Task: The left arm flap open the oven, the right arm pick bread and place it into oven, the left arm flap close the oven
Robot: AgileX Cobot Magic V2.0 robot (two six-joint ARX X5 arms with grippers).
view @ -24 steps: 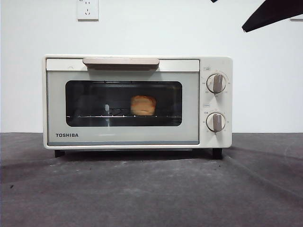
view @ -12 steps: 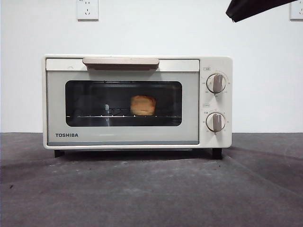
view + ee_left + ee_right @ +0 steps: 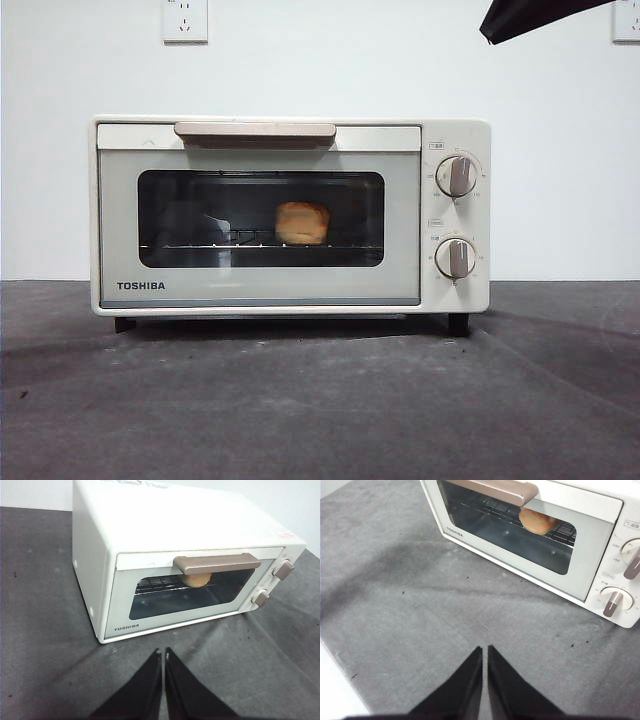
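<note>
Oven (image 3: 290,215) — door shut, bread (image 3: 302,222) inside on its rack; left end effector (image 3: 163,655) and right end effector (image 3: 485,652) — both pressed together, before the oven

Looking like a lab test bench: bare white wall (image 3: 320,70), socket (image 3: 185,20), grey mat (image 3: 320,400) carrying one oven (image 3: 290,215).

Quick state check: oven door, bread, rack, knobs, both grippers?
oven: door shut, handle at the top.
bread: inside the oven, on the wire rack, seen through the glass.
upper knob: pointer upright.
lower knob: pointer upright.
left gripper: jaws shut, empty, above the table, in front of the oven.
right gripper: jaws shut, empty, above the table, clear of the oven.
</note>
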